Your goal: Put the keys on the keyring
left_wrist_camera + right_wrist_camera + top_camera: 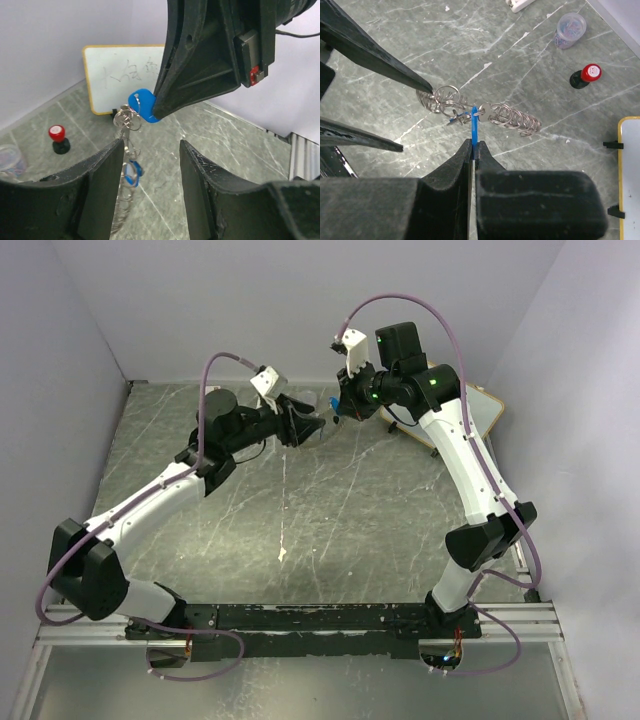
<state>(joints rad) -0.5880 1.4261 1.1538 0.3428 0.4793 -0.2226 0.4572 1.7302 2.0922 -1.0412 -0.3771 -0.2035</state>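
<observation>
One blue key sat clamped in your right end effector, edge against the keyring, likely for threading; left end effector stood apart, one fingertip near the keyring.

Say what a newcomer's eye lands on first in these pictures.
The two arms meet in mid-air over the far middle of the grey table, where the right gripper is shut on a blue key held edge-on. Around the key stretches the keyring, a string of silver coils, with one end near a fingertip of the open left gripper. A red-and-black knob stands on the table beyond.
</observation>
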